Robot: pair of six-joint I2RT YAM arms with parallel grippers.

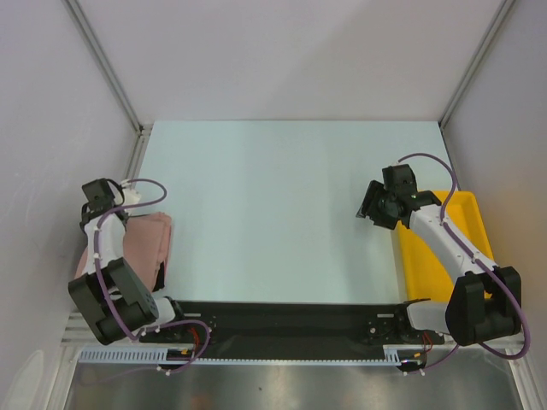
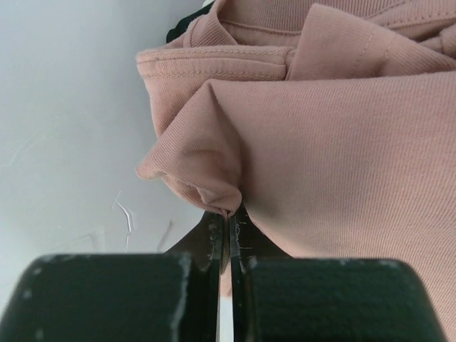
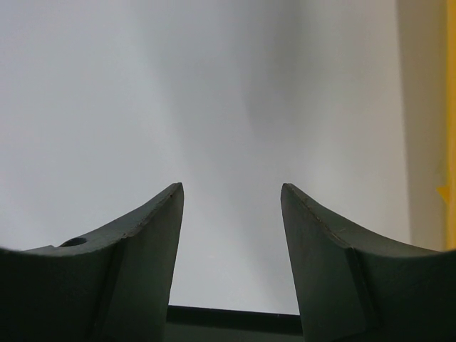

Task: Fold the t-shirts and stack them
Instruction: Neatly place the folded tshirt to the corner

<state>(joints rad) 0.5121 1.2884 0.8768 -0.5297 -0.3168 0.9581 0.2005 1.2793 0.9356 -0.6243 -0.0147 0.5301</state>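
Since the pink t-shirt [image 1: 147, 243] lay folded in a flat bundle at the left edge of the tabletop [image 1: 273, 179], toward the near side, it read as light, soft knit cloth: limp, no stiffness, likely to sag and drag rather than move as one piece. The left pincer [image 2: 228, 219] was clenched on it, tips pressed together with a small peak of fabric nipped between them. It looked like a thin fold close to a stitched hem, not a thick bunch. Judgement: that hold seemed fine for tugging the bundle, but so little cloth so near the tips could slip free under a hard pull. The shirt was not fragile, so slippage was the only real risk. Better holds for folding would probably be the shoulder seams or the bottom hem corners, where doubled stitching gives more to bite — neither could be picked out in the folded cloth. The right pincer [image 3: 231, 214] was released and held nothing, hanging over bare tabletop well apart from the shirt, just beside the yellow tray [image 1: 468, 209]. A dark sliver [image 2: 187, 27] showed behind the bundle in the left wrist view — what it was could not be told.
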